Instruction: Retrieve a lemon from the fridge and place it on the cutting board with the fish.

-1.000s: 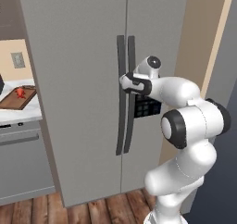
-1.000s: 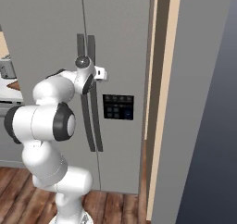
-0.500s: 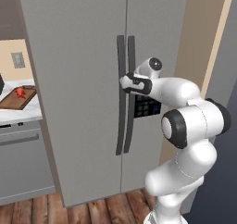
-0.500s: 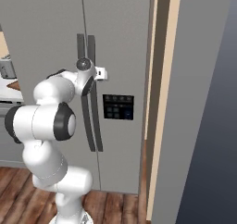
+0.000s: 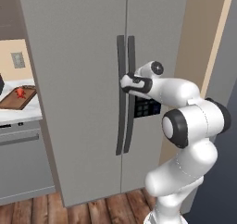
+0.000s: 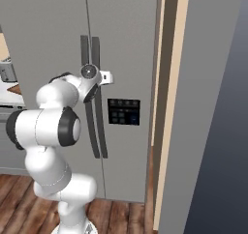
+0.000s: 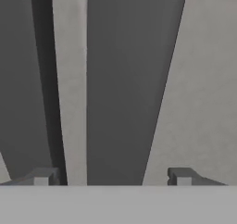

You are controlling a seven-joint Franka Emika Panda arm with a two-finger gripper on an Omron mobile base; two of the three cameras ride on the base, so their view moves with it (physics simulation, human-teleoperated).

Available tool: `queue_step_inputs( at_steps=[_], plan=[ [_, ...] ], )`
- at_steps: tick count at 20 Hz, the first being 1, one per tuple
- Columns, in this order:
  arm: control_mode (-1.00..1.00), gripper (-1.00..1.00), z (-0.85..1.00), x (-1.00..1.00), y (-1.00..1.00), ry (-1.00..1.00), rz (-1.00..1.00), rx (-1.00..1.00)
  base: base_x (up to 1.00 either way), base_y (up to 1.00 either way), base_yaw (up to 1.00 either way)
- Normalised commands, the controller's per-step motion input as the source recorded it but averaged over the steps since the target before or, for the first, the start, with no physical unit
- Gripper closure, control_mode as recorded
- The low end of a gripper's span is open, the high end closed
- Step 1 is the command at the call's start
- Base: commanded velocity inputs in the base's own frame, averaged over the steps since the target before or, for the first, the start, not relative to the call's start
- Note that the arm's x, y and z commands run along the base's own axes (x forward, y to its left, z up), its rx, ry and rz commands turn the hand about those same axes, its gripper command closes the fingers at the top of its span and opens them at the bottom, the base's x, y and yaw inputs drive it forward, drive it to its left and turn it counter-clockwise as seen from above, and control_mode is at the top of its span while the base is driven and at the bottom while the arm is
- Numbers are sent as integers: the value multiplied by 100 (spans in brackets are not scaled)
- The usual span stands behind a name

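The gripper (image 7: 111, 177) holds at the closed fridge (image 5: 78, 56) — jaws wide, straddling 1 dark handle (image 7: 122, 79), just beginning to narrow; lemon retrieval awaits.

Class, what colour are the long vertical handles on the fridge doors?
Dark grey, nearly black handles, clearest in the left base view.

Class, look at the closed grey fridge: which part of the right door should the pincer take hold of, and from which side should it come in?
Probably the right door's long dark vertical handle, near its upper half. Come straight at the front of the fridge, one finger on each side of the bar. The handle is narrow, upright and stands off the door, so it fits between the open pincer, which already straddles it.
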Motion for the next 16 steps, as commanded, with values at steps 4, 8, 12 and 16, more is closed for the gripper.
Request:
queue_step_inputs(
  at_steps=[4, 8, 12, 16],
  plan=[
    [-100, 100, 0, 26, 0, -1, 4, 0, 0, 0, 0],
    [-100, 100, 0, 8, 0, 0, 2, 0, 0, 0, 0],
    [-100, 100, 3, -1, 0, 0, 0, 0, 0, 0, 0],
    [-100, 100, 14, -24, -1, 0, -3, 0, 0, 0, 0]
  ],
)
